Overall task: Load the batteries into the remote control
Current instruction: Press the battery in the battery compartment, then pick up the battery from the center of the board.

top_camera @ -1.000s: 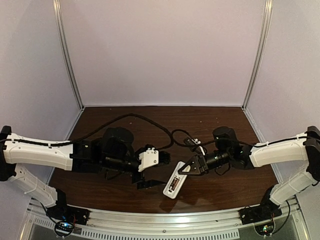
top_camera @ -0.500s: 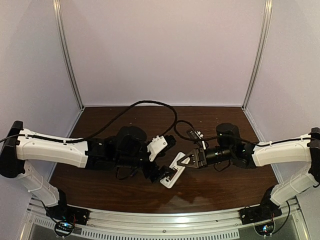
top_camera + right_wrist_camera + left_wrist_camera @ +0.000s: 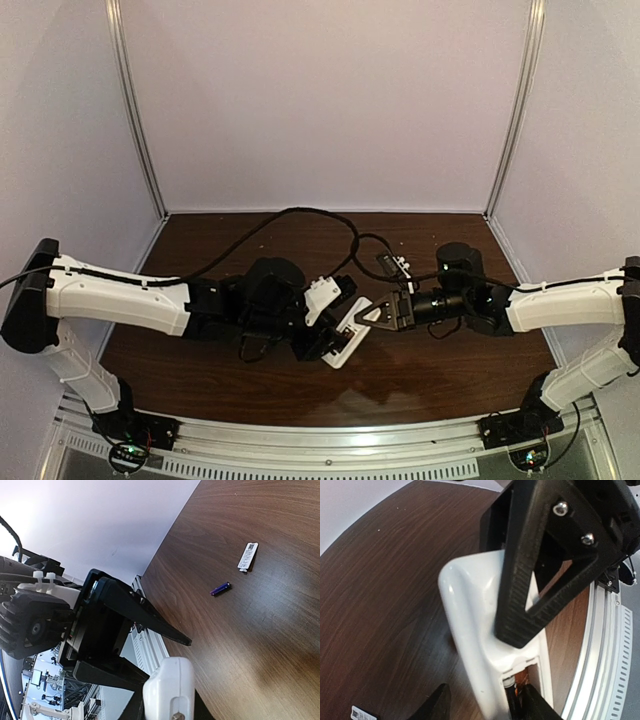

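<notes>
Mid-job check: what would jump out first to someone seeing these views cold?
The white remote at the middle of the table: the right fingers clamp across it and the left fingers flank it. Next, a lone purple battery lying flat on the table near a small white tag, well apart from the remote.

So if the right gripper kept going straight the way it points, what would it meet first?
The small white plastic remote control held in its own jaws, then probably the left gripper, which straddles the remote's far end; depth is hard to judge.
</notes>
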Robot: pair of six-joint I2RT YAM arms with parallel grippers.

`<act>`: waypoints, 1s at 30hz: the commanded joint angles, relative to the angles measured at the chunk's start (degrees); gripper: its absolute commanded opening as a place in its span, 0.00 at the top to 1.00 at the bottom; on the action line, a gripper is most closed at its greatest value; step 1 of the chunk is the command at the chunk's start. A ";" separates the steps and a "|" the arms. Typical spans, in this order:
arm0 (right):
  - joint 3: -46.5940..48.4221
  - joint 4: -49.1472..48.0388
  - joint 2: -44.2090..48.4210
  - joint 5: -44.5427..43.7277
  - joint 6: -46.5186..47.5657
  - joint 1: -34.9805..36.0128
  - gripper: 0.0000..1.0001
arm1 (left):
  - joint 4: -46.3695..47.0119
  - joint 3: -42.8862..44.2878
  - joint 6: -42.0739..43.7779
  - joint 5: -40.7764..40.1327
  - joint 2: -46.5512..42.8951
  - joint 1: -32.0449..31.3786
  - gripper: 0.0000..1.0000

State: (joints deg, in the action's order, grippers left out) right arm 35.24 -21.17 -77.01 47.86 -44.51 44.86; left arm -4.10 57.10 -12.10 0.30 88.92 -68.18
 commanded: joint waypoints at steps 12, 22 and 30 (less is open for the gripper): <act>-3.91 -8.61 1.11 1.49 -2.18 -3.45 1.00 | -2.99 1.76 -1.32 -1.75 -4.07 1.22 0.21; -7.03 -10.35 5.13 6.06 5.63 -6.18 1.00 | -3.97 -5.79 -6.39 -0.30 -14.43 5.03 0.16; -5.58 0.12 10.92 5.84 14.74 -6.10 1.00 | -15.98 -6.24 -11.92 -2.23 -14.73 12.51 0.28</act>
State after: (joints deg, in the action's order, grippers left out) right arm 28.62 -26.55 -68.73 53.15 -36.14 38.81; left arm -13.69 50.96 -20.05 -0.93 73.73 -58.48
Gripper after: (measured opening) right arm 0.219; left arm 0.758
